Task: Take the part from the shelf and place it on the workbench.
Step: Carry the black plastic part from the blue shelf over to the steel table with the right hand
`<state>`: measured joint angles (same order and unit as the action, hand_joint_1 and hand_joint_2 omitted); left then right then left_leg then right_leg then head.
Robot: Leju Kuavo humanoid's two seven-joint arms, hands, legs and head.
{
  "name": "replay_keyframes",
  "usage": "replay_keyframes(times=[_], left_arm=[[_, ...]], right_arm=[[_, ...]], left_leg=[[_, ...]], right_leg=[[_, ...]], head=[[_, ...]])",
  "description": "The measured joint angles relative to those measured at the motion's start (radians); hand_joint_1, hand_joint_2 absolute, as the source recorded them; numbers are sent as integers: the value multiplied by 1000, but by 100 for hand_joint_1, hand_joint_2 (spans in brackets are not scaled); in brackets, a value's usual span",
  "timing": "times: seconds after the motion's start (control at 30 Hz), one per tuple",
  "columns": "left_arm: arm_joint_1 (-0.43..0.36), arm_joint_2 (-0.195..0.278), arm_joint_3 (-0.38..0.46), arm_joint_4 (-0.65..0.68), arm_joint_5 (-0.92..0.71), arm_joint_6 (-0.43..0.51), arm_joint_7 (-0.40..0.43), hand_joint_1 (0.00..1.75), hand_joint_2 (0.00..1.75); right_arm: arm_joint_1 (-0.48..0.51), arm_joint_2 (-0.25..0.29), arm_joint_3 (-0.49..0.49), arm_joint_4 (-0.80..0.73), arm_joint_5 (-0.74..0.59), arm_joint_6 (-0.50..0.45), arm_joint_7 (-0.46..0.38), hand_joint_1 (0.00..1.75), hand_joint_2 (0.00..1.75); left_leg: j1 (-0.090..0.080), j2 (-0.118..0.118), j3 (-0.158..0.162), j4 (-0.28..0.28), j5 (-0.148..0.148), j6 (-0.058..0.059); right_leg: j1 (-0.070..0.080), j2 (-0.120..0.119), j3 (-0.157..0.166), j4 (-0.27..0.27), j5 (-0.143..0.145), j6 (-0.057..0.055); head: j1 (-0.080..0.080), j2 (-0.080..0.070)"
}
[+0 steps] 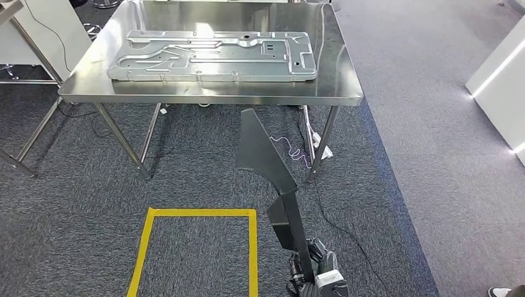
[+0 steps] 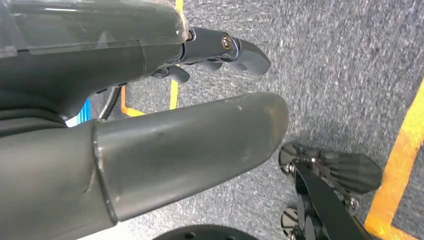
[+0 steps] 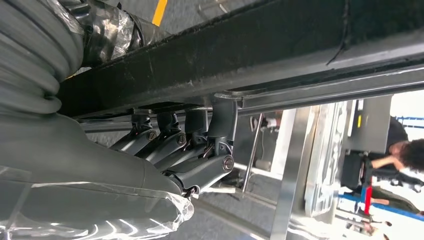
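Right hand [image 3: 200,150] is gripping the black part [image 1: 266,167], lower centre; its long overhang risks twisting loose before reaching the workbench [image 1: 347,80].

I see a dark, near-black part [image 1: 266,161] against speckled grey carpet [image 1: 186,173], where yellow tape [image 1: 201,213] marks out a rectangle. The workbench [image 1: 337,74] is shiny silver steel, and the pressed panel [image 1: 213,55] lying on it is a paler matte grey. My right hand [image 3: 175,150] has dark grey fingers under a grey ribbed cover; the left hand [image 2: 190,130] looks plain dark grey, though it is too close for me to be sure.
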<state>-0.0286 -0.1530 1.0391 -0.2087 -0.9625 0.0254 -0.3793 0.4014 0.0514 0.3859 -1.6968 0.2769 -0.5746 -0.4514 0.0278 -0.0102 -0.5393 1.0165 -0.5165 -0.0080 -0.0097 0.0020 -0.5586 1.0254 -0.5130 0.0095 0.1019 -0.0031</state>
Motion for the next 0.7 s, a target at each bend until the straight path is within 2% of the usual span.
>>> replay_keyframes(times=[0.07, 0.1, 0.13, 0.2, 0.23, 0.27, 0.3, 0.33, 0.37, 0.4, 0.43, 0.47, 0.53, 0.57, 0.6, 0.63, 0.67, 0.7], left_arm=[[-2, 1, 2, 0, 0, -3, 0, 0, 0], [-2, 2, 2, 0, 0, -4, 0, 0, 0], [-3, 3, 3, 0, 0, -5, 0, 0, 0], [-1, 4, 6, 0, 0, -6, 0, 0, 0], [1, 4, 8, 0, -1, -7, 1, 0, 0], [4, 5, 10, 0, -1, -7, 2, 0, 0], [6, 6, 12, 0, -1, -7, 3, 0, 0], [8, 7, 14, 0, -1, -7, 4, 0, 0], [9, 8, 16, 0, -2, -8, 5, 0, 0], [9, 8, 17, 0, -3, -8, 6, 0, 0], [8, 8, 18, 0, -5, -8, 7, 0, 0], [8, 9, 18, 0, -6, -8, 7, 0, 0], [7, 8, 18, 0, -8, -8, 8, 0, 0], [7, 8, 18, 0, -8, -8, 9, 0, 0], [7, 8, 18, 0, -8, -8, 9, 0, 0], [7, 8, 18, 0, -9, -8, 9, 0, 0], [7, 8, 19, 0, -11, -8, 9, 0, 0], [7, 8, 19, 0, -14, -8, 9, 0, 0]], right_arm=[[-2, -3, 6, 2, 1, -5, 1, 175, 175], [-3, -3, 7, 3, 1, -6, 1, 175, 175], [-4, -4, 8, 5, 1, -8, 1, 175, 175], [-5, -4, 9, 8, 2, -11, 2, 175, 175], [-6, -4, 10, 11, 3, -13, 2, 175, 175], [-7, -4, 10, 13, 4, -14, 3, 175, 175], [-8, -4, 10, 14, 6, -17, 3, 175, 175], [-8, -4, 10, 15, 11, -20, 5, 175, 175], [-9, -4, 10, 17, 17, -25, 8, 175, 175], [-10, -4, 10, 17, 24, -30, 12, 175, 175], [-11, -4, 11, 19, 31, -35, 17, 175, 175], [-12, -5, 11, 20, 36, -39, 19, 175, 175], [-14, -5, 12, 21, 41, -43, 21, 175, 175], [-15, -6, 12, 21, 43, -44, 21, 175, 175], [-15, -7, 13, 22, 47, -46, 21, 175, 175], [-15, -8, 14, 22, 54, -51, 26, 175, 175], [-16, -9, 15, 23, 67, -56, 34, 175, 175], [-16, -9, 15, 23, 87, -63, 45, 175, 175]], left_leg=[[2, 2, 5, 14, -8, -11], [3, 3, -9, 49, -22, -13], [3, 4, -37, 105, -42, -14], [2, 4, -123, 241, -86, -15], [1, 4, -158, 282, -85, -16], [0, 4, -176, 288, -64, -15], [0, 4, -175, 254, -23, -12], [-1, 5, -161, 191, 29, -8], [-5, 7, -140, 135, 61, -3], [-8, 8, -121, 89, 79, 2], [-12, 9, -109, 64, 79, 8], [-15, 9, -101, 57, 65, 15], [-14, 6, -78, 39, 51, 30], [-12, 5, -60, 28, 43, 38], [-10, 4, -39, 18, 37, 44], [-9, 4, -17, 6, 29, 48], [-9, 3, 4, -4, 20, 51], [-9, 1, 24, -13, 10, 52]], right_leg=[[-2, 0, 16, -12, 3, -15], [-5, -2, 27, -18, 4, -23], [-6, -5, 38, -21, 2, -29], [-2, -9, 56, -22, -14, -36], [0, -9, 68, -22, -25, -37], [1, -9, 82, -22, -37, -37], [2, -8, 98, -22, -49, -36], [3, -7, 115, -22, -63, -33], [4, -7, 129, -22, -77, -29], [5, -7, 140, -23, -90, -23], [6, -7, 148, -27, -100, -16], [7, -7, 158, -31, -103, -8], [6, -7, 164, -12, -88, 5], [5, -6, 151, 26, -71, 10], [4, -5, 120, 80, -58, 14], [3, -5, 76, 142, -58, 16], [2, -4, 27, 198, -74, 18], [0, -4, -21, 240, -104, 19]], head=[[0, 0], [0, 0], [0, 0], [-1, 0], [-1, 0], [-1, 0], [-1, 0], [-1, 0], [-1, 0], [-1, 0], [0, 0], [0, 0], [0, 0], [0, 0], [0, 0], [1, 0], [0, 0], [1, 0]])
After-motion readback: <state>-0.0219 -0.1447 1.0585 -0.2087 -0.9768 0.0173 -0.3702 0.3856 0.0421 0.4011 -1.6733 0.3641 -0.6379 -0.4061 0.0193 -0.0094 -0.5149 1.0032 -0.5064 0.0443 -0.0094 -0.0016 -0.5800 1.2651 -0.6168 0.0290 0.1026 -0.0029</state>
